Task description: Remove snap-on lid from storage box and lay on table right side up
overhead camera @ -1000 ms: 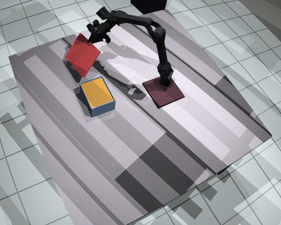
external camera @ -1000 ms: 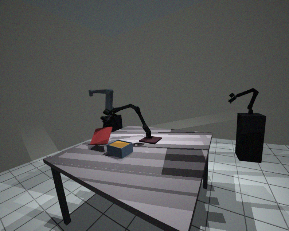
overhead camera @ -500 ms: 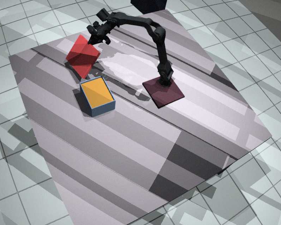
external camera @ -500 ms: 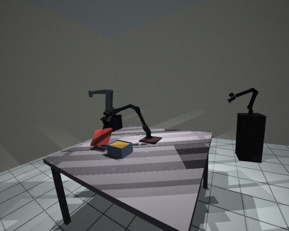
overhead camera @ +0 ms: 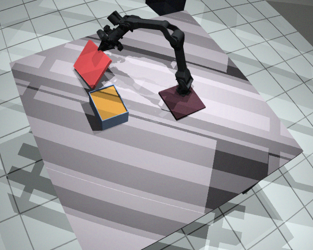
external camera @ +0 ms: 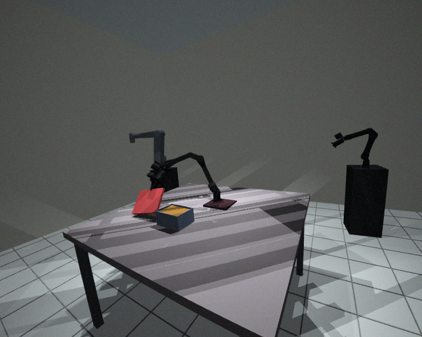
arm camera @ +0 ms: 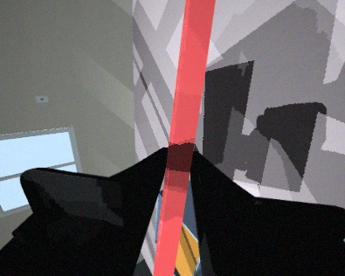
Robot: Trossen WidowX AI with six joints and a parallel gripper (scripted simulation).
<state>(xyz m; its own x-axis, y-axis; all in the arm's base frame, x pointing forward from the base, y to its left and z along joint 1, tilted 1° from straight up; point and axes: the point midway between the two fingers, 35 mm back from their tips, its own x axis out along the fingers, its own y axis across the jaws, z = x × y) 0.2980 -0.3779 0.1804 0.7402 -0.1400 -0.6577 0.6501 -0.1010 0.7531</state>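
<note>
The red lid [overhead camera: 93,64] [external camera: 148,201] [arm camera: 187,87] is off the box and steeply tilted. My gripper [overhead camera: 100,49] [external camera: 154,187] [arm camera: 179,155] is shut on the lid's raised edge at the back. The lid's low edge is close to the table; whether it touches is not clear. The blue storage box [overhead camera: 115,120] [external camera: 184,219] stands open and upright beside the lid, on the side nearer the top camera, with an orange interior [overhead camera: 108,103] [external camera: 173,209]. The wrist view shows the lid edge-on between the fingers, with part of the box beyond. The lid's underside is largely hidden.
The striped-shadowed table [overhead camera: 129,166] [external camera: 218,250] carries my arm's dark red base plate [overhead camera: 178,109] [external camera: 218,205], to the right of the box. The table's far-left edge lies behind the lid. Other arms stand on black pedestals [external camera: 366,199] off the table.
</note>
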